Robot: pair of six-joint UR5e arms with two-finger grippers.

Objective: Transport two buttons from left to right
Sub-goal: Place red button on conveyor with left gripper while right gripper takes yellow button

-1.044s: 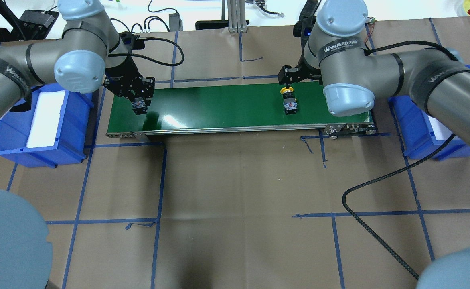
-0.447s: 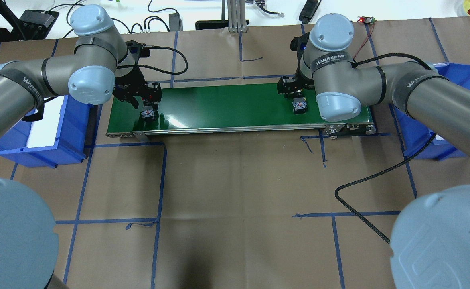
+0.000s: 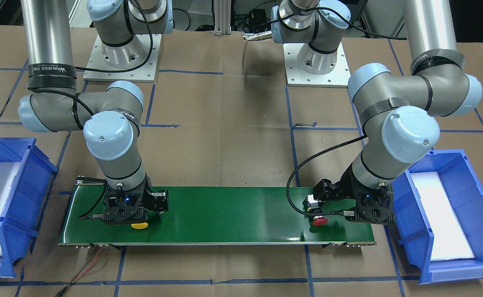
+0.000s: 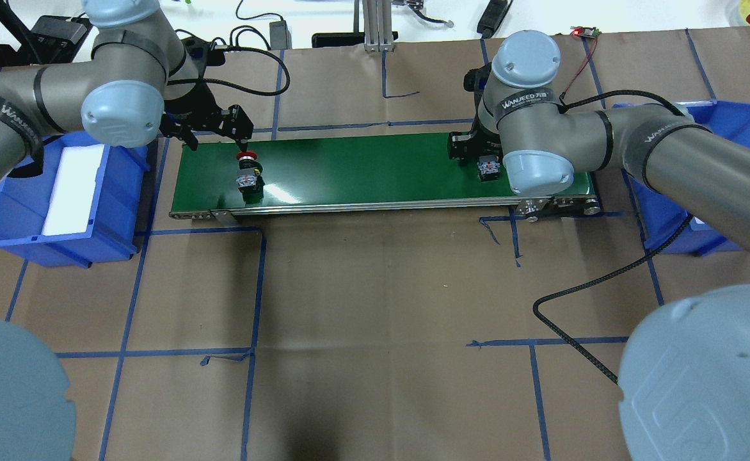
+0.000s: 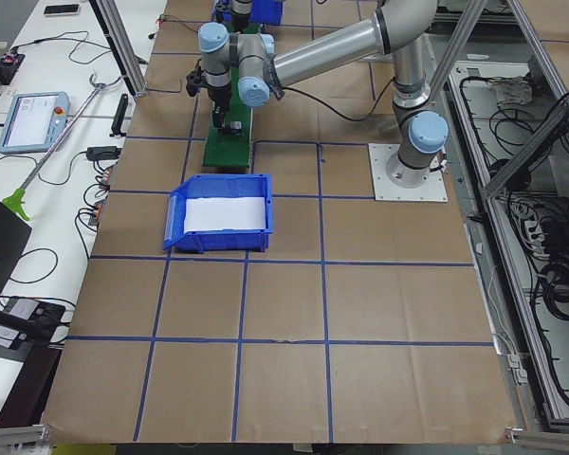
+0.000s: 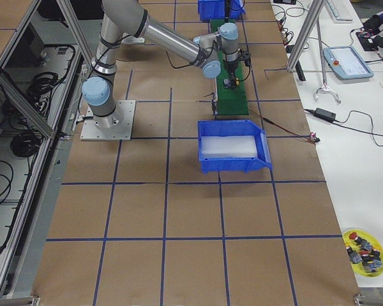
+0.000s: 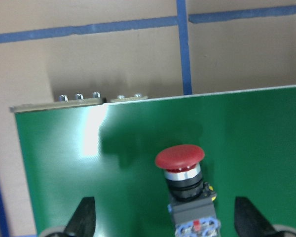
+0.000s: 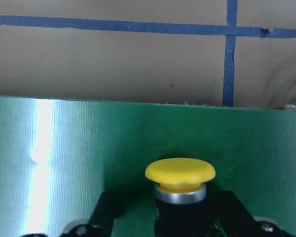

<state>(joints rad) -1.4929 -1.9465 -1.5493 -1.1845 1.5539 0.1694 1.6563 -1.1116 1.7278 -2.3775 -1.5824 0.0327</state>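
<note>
Letting go, your left fingers [image 7: 84, 219] opened wide, leaving the red round-topped button [image 7: 186, 182] on the green belt [image 4: 362, 166]. Your right fingers [image 8: 234, 212] are closing around but do not yet hold the yellow round-topped button [image 8: 180, 175].

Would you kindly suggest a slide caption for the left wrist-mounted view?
Red button on the green belt between the open fingers of the left tool.
</note>
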